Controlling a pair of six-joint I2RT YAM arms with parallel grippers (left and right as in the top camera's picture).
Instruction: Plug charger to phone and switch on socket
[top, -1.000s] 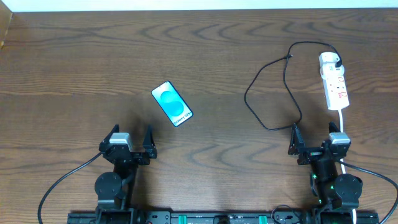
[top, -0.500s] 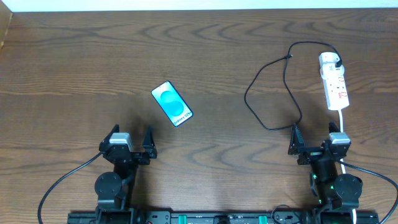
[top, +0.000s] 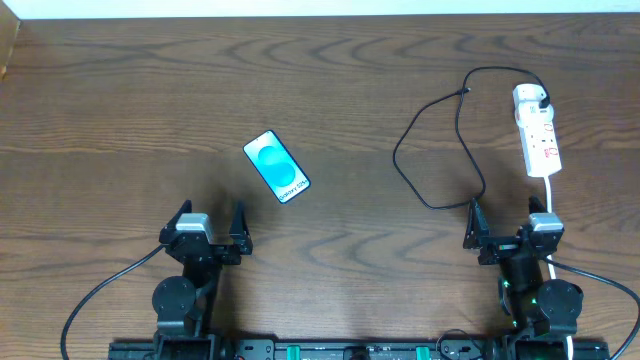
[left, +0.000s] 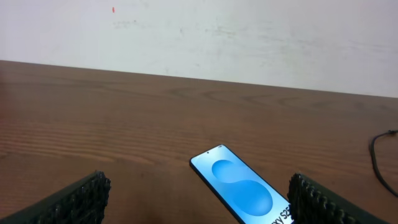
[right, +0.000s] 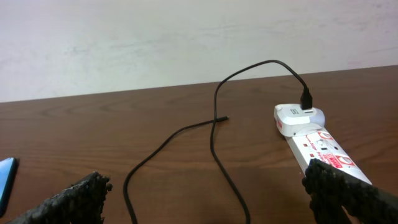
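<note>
Fingers (left: 81, 199) of our left gripper (top: 210, 213) stand wide apart and hold nothing. Those of our right gripper (top: 503, 218) are just as wide and just as empty. Both grippers are raised at the near edge of the dark brown wooden table (top: 120, 110).

The slim rectangular phone (top: 277, 167), with a turquoise screen and black edge, lies flat ahead of our left gripper and a little to its right, near it but not touching. Its long axis runs diagonally, with the lettered end turned near and rightward.

The thin black charger cable (top: 395, 155) lies in a loose loop ahead of our right gripper, well apart from the phone. Its small free plug tip (right: 224, 118) rests on the wood at the far side of that loop. The other end runs into the far end of the white oblong power strip with red markings (top: 541, 138), which lies ahead and to the right. We cannot tell how its switch is set.

We judge that no part of the task is done. Our right arm is nearer the tip, which lies ahead and slightly left of its fingers. From there the tip must travel left to the phone's near end, which our left arm is better placed to steady.
</note>
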